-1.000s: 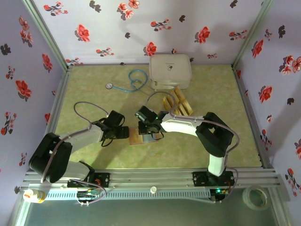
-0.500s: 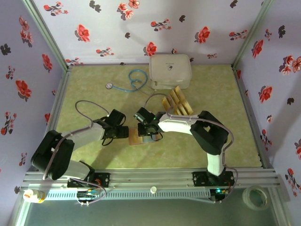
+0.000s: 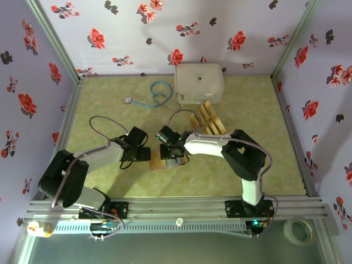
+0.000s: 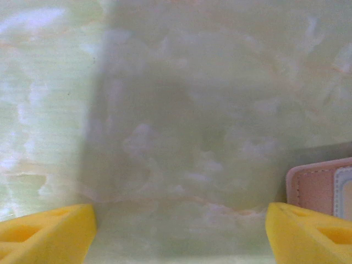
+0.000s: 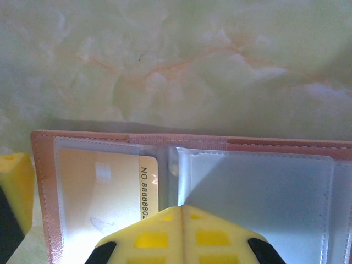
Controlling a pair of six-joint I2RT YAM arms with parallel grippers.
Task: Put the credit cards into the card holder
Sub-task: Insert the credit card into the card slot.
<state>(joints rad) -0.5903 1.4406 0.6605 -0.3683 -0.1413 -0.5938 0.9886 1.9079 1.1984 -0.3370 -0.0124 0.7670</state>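
Green table [image 3: 258,110]: card holder [image 5: 264,184] under clenched right claw [image 5: 182,212], beside released left claw [image 4: 179,226].

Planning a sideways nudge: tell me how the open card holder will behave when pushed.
The card holder lies open and flat, so tipping seems unlikely. Its thin clear sleeves look floppy. On the smooth table it probably slides easily.

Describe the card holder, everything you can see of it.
The card holder lies open and flat on the green marbled table. It has a reddish-brown leather-like border and clear plastic sleeves inside. One sleeve holds a golden card with a printed number; the other looks empty. The right gripper, shut, sits over its centre fold; contact is unclear.
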